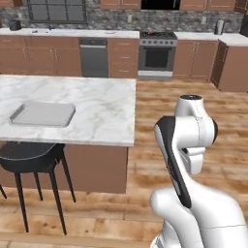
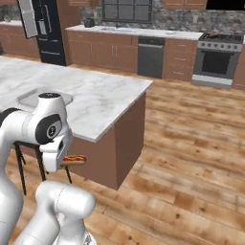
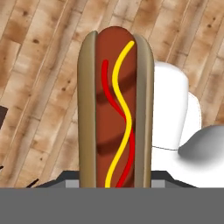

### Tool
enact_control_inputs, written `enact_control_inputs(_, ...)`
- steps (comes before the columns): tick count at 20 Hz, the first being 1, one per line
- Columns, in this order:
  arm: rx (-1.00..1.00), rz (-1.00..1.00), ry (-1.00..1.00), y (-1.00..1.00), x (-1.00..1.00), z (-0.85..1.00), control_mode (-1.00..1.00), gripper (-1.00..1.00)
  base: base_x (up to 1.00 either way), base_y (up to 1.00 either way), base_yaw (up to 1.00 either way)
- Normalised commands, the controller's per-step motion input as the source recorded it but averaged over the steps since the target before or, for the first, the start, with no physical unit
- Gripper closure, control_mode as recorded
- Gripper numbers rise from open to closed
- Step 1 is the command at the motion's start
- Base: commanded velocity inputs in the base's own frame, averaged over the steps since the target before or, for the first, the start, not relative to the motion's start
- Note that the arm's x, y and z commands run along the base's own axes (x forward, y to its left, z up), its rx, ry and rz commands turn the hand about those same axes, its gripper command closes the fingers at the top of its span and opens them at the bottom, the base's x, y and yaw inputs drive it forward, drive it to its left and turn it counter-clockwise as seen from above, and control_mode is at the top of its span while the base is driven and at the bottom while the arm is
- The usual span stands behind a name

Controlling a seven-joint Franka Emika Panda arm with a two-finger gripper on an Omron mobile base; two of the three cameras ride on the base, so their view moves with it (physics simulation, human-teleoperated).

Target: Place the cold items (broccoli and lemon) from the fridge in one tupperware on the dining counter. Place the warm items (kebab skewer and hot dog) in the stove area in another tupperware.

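— Beside the island desk, item one: hot dog, carried in the pincer low above the wood floor. We log the pincer as clamped on the bun's sides.

— Step in hand?

— Warm-goods transfer, we judge; the hot dog is lifted but not yet boxed.

— Next move?

— Raise it over the desk edge to the shallow grey container and set it inside.

— Gaps in the record?

— Fingertips are masked by the bun. The container is empty, and no second container is in sight.
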Motion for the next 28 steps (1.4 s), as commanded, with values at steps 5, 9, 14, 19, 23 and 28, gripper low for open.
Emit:
enact_control_inputs(5,0.00,0.00,0.00,0.00,0.00,0.00,1.00,1.00,0.04,1.00,-0.10)
enact_control_inputs(9,0.00,0.00,0.00,0.00,0.00,0.00,1.00,1.00,0.45,1.00,0.10)
enact_control_inputs(14,0.00,0.00,0.00,0.00,0.00,0.00,1.00,1.00,0.52,0.93,0.34)
enact_control_inputs(19,0.00,0.00,0.00,0.00,0.00,0.00,1.00,1.00,0.84,0.70,0.28)
enact_control_inputs(23,0.00,0.00,0.00,0.00,0.00,0.00,1.00,1.00,0.66,-0.01,0.13)
enact_control_inputs(28,0.00,0.00,0.00,0.00,0.00,0.00,1.00,1.00,-0.02,-0.08,0.00)
